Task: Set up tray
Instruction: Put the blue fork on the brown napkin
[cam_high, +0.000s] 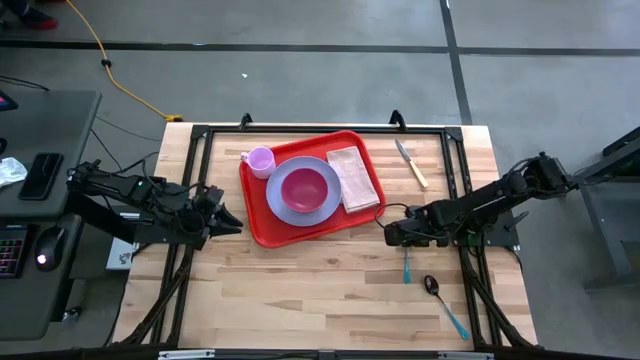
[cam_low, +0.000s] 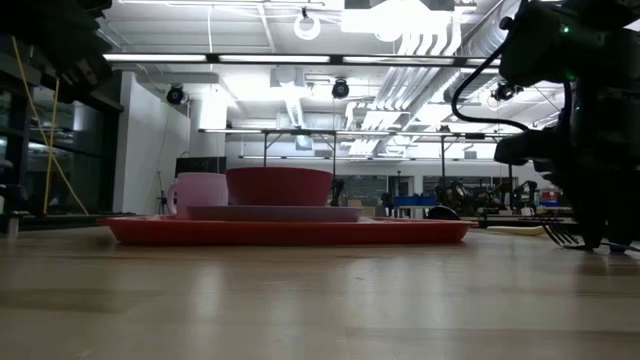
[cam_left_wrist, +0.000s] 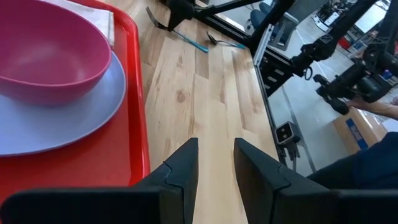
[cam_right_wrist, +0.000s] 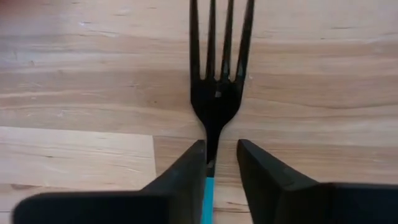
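Now the right gripper (cam_right_wrist: 217, 163), fingers narrowed around but not visibly clamping the black teal-handled fork (cam_right_wrist: 217, 93), should pinch squarely on the neck; left gripper (cam_left_wrist: 216, 163) waits parted beside the red plastic tray (cam_left_wrist: 134, 93)

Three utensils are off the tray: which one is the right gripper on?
The fork: the right gripper straddles its neck. The spoon lies nearer the table's front edge; the knife lies beside the tray.

Bright overhead strip lights (cam_low: 300, 57), glare; soft shadows; near tabletop (cam_low: 300, 310) blurred.

Fork (cam_right_wrist: 217, 93) handle between tool's fingers
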